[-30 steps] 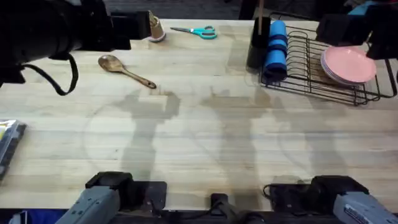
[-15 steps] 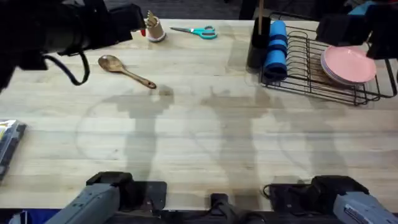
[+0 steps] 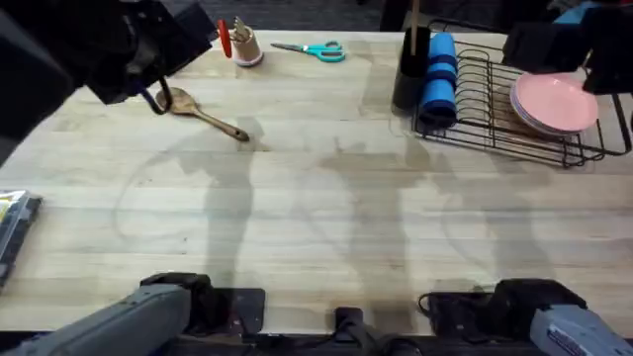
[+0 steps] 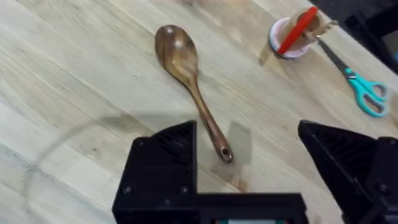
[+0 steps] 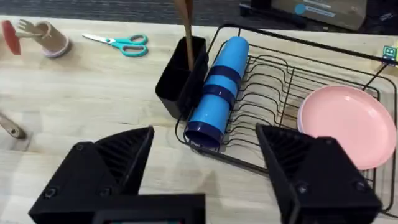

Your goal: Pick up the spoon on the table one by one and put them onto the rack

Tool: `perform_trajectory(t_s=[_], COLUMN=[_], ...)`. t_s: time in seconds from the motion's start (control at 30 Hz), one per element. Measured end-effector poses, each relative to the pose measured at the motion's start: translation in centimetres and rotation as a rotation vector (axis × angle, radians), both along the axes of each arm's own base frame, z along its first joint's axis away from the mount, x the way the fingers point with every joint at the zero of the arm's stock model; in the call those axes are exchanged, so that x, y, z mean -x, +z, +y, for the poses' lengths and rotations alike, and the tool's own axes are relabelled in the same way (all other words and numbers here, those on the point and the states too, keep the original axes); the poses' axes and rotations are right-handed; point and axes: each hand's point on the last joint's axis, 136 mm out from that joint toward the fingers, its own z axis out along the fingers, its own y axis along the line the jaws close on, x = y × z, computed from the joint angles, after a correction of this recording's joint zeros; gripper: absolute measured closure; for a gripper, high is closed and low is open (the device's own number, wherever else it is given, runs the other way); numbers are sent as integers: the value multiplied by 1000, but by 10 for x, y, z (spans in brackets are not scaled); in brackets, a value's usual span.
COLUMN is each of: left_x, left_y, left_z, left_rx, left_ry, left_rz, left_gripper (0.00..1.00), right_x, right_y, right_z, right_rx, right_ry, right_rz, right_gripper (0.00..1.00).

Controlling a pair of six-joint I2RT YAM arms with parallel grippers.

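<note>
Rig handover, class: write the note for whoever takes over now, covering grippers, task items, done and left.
Left gripper: open, above the handle end of the brown wooden spoon lying on the pale butcher-block table.
Right gripper: open, holding nothing, facing the black wire rack.
Done: a wooden handle stands in the rack's black cup.
Left: grasp this spoon and rack it.

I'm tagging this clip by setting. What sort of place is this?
Likely a lab bench staged as a kitchen counter: a butcher-block table with a black wire dish rack holding pink plates, a wooden spoon and scissors.
</note>
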Motion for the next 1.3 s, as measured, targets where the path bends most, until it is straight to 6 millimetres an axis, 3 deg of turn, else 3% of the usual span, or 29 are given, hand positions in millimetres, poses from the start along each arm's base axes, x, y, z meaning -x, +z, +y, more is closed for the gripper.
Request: perform_trajectory(t_s=[0.13, 0.37, 0.8, 0.93, 0.97, 1.3], left_x=[-11, -31, -47, -58, -68, -65], left_y=[-19, -48, -105, -123, -145, -183], left_z=[2, 7, 50, 49, 48, 45], left_rx=[0, 0, 13, 30, 43, 62], left_ry=[17, 38, 147, 138, 128, 119], left_rz=[40, 87, 185, 192, 209, 298], left_gripper=[8, 7, 8, 7, 7, 7], right_x=[-3, -12, -18, -18, -18, -18], right_y=[-3, -26, -36, -36, -36, -36], right_z=[0, 0, 0, 0, 0, 0], right_rx=[0, -1, -1, -1, -1, -1], right_ry=[0, 0, 0, 0, 0, 0], right_rz=[12, 100, 134, 134, 134, 134], right_gripper=[9, 9, 9, 9, 9, 9])
